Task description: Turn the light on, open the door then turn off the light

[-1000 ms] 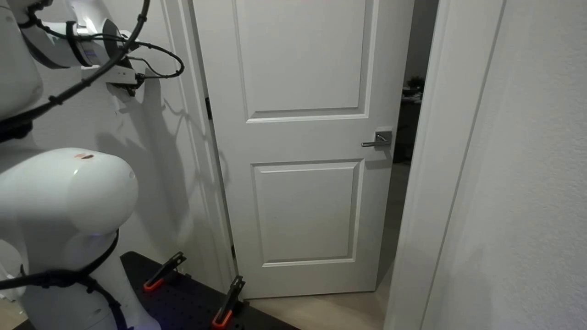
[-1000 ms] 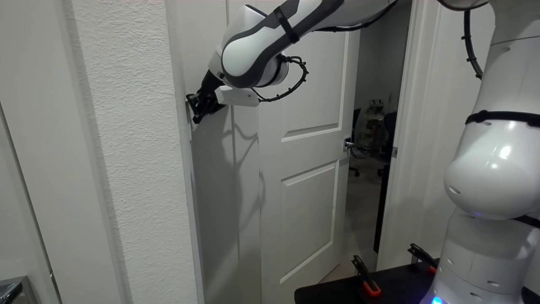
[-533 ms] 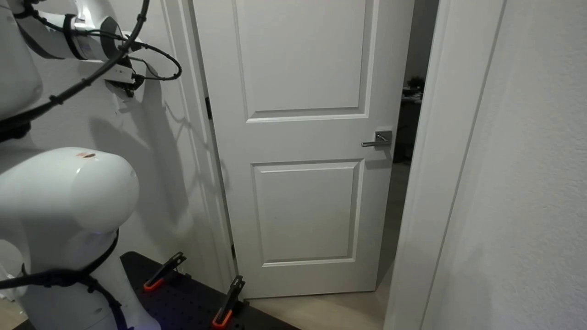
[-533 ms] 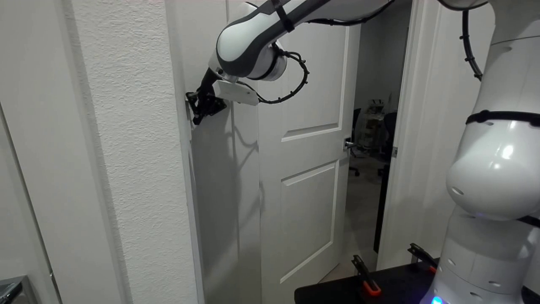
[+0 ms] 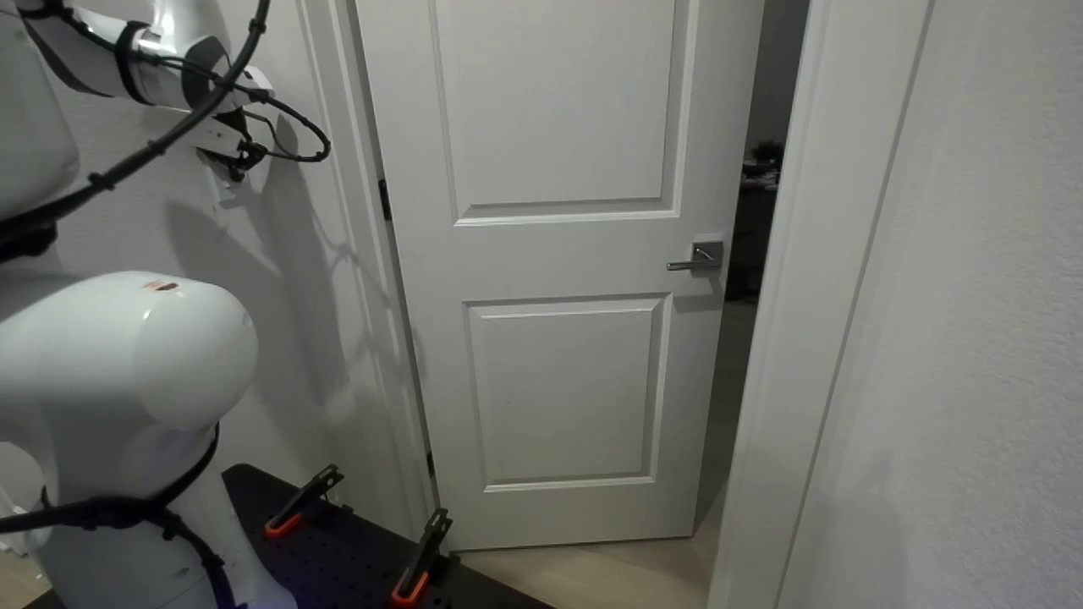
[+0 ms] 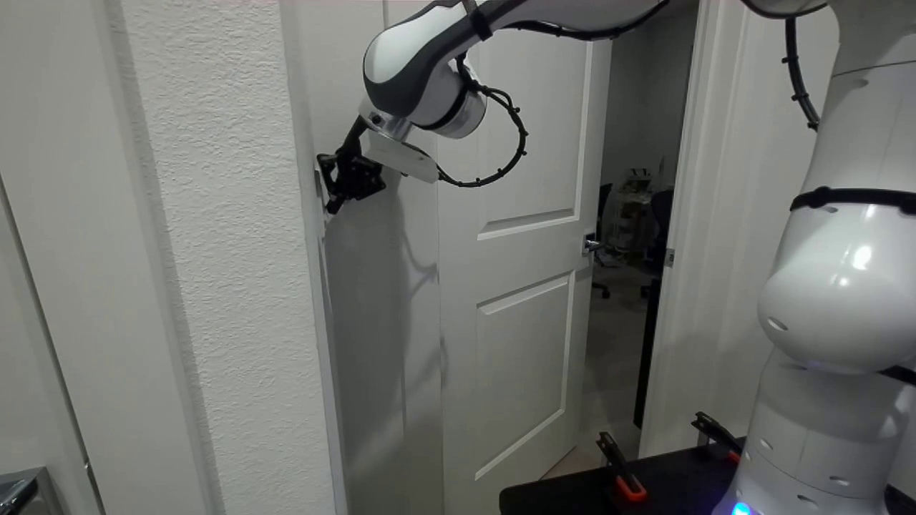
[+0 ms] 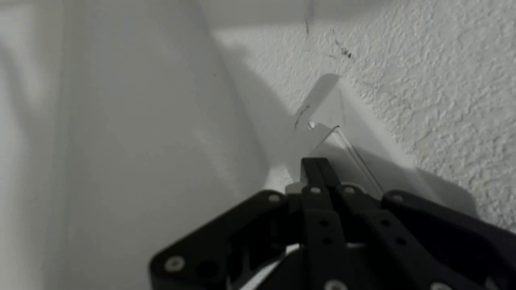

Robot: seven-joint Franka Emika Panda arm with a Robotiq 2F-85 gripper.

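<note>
our gripper (image 7: 315, 160) is clenched, its two fingertips (image 7: 309, 168) pressed together with nothing between them, and sits right at the light switch plate (image 7: 365, 141) on the textured wall (image 7: 455, 80). in the wrist view the tips lie over a corner of the rocker (image 7: 346, 163); we can't tell whether they touch it. the white two-panel door (image 5: 575, 262) stands ajar, its silver lever handle (image 5: 704, 259) well apart from us in both exterior views, so we judge this the last step, putting the light off. the lamp itself is out of sight.

what could spoil it: our gripper hides much of the rocker, so we may push the wrong half and change nothing. the arm (image 6: 397, 54) stands at a slant to the wall, so a push could skid off onto the plate's rim or the plaster, which bears dark scuff marks (image 7: 344, 51). if we press too hard, a clenched tip against a fixed wall may crack the plate or stall us. the black cable loop (image 6: 524, 139) hangs free off the arm; a wide turn on the way out could snag it on the plate.
</note>
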